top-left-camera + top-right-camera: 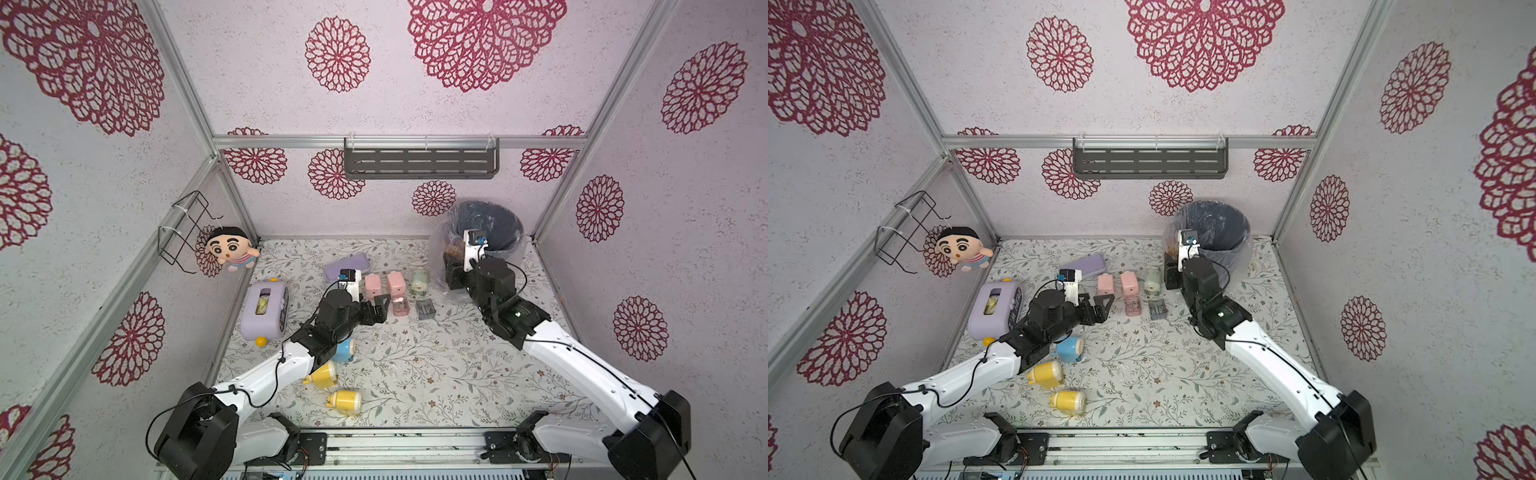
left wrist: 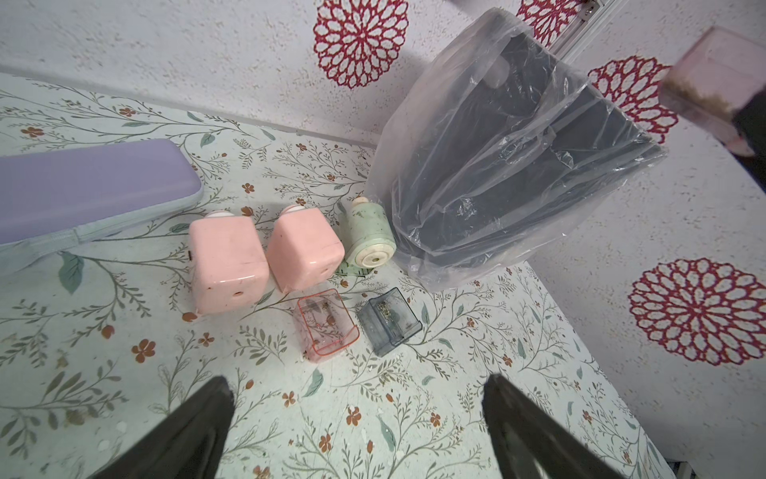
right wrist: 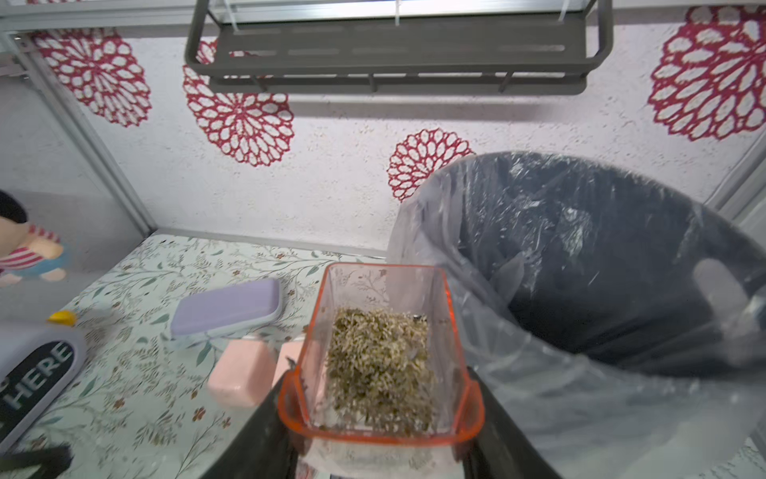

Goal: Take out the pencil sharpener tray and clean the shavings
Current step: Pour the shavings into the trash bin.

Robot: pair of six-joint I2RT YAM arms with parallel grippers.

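Mid-emptying: gripping the sharpener tray [image 3: 315,331] of shavings [image 3: 379,356] in the right end effector [image 3: 379,410] just left of the lined bin [image 3: 601,269], with the left end effector [image 2: 358,381] open; next, likely shifting right over the rim and tipping.

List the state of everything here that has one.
right gripper: shut on held tray
held tray: lifted beside bin, shavings inside, not yet dumped
left gripper: open, empty
pink tray: on table, nearly empty
grey tray: on table, few crumbs
bin: lined, open
pencil case: closed
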